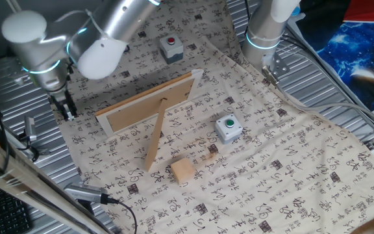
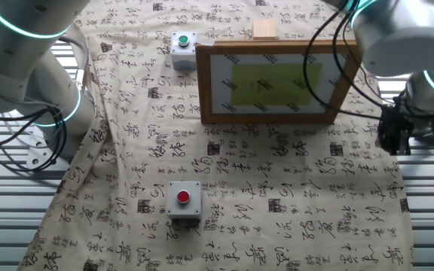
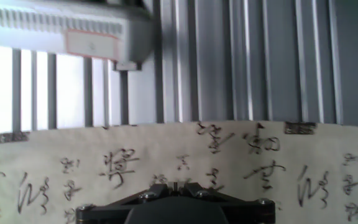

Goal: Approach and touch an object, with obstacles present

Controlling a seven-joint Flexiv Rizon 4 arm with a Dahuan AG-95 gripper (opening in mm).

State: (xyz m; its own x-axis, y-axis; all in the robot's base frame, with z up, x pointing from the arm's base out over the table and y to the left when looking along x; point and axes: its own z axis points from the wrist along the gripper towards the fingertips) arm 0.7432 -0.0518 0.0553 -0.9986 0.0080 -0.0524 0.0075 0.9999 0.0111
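Fingers: dark, pointing down over the cloth's edge; whether spread or pressed together, cannot tell (tips unseen in hand view). Picture frame: propped upright mid-cloth on its leg. Wooden cube: near the leg's foot, well apart from the fingers. Green-button box: beside frame. Red-button box: on the frame's other side. Bench: ribbed metal.

I count one wood cube, one picture frame, and two button boxes: green, red.
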